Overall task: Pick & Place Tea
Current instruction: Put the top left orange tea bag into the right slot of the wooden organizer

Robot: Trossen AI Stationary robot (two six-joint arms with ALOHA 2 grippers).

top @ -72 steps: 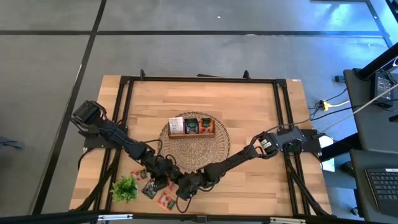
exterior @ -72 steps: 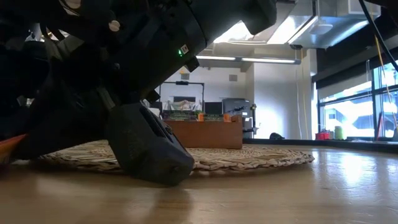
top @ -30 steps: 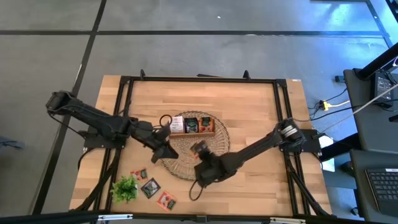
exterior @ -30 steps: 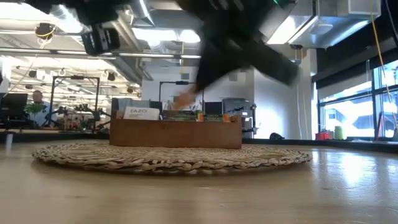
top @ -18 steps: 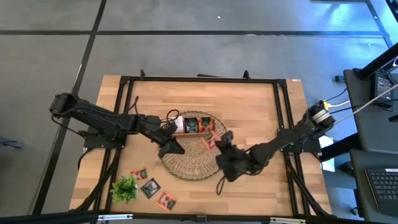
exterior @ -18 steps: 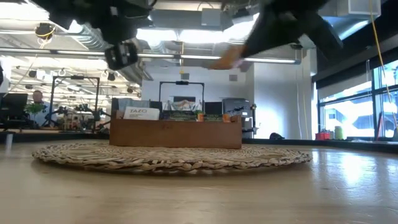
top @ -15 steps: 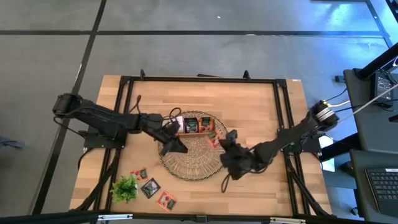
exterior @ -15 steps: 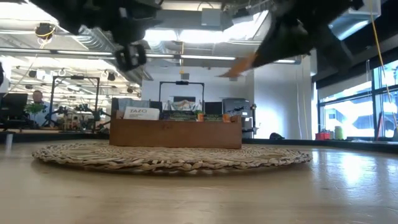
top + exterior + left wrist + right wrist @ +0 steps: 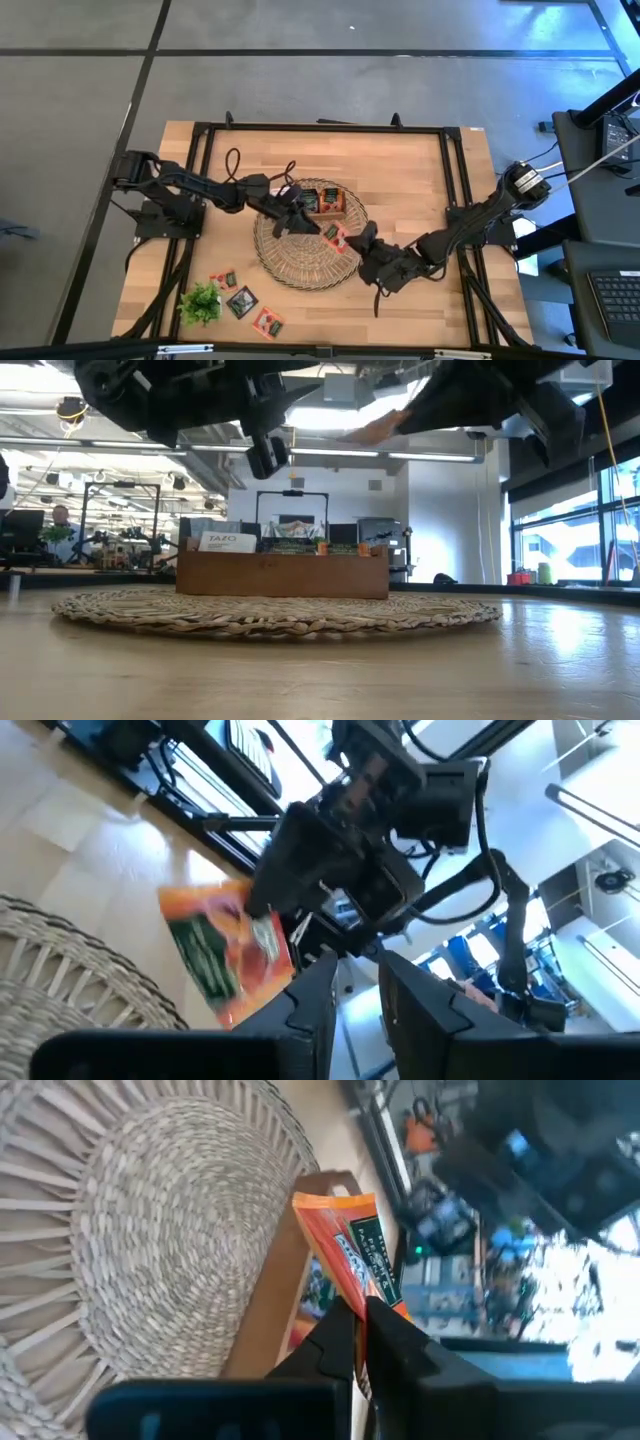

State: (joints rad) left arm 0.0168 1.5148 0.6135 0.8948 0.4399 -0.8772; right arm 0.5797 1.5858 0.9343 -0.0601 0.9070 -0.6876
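My right gripper (image 9: 346, 241) hovers over the round wicker mat (image 9: 300, 262), just near of the wooden tray's (image 9: 312, 214) right end, shut on an orange tea sachet (image 9: 333, 236). That sachet also shows in the right wrist view (image 9: 345, 1240), the left wrist view (image 9: 228, 952) and high up in the low view (image 9: 378, 426). My left gripper (image 9: 299, 221) hangs over the tray's near side, facing the sachet, fingers almost together, empty. The tray stands on the mat and holds a white sachet (image 9: 223, 542) and dark ones (image 9: 307, 201). Three more sachets (image 9: 242, 300) lie flat on the table. My right gripper pinches the orange sachet between its two fingers by one edge (image 9: 366, 1294). It reaches in from the table's right and near side, pointing toward the tray. The sachet is lifted clear, well above the mat and tray, and sticks out ahead of the fingertips (image 9: 340, 1325).
A small green plant sprig (image 9: 199, 301) sits near the table's near-left corner beside the loose sachets. A black frame (image 9: 320, 127) runs around the table. Bare wood (image 9: 410, 170) lies right of and beyond the mat. A person (image 9: 62, 530) sits far off in the room.
My right gripper has picked up the orange sachet and carried it from the mat's near rim toward the right and far side, up beside the tray's right end. My left gripper has travelled right and toward the far edge, from the mat's left rim to the tray's near side.
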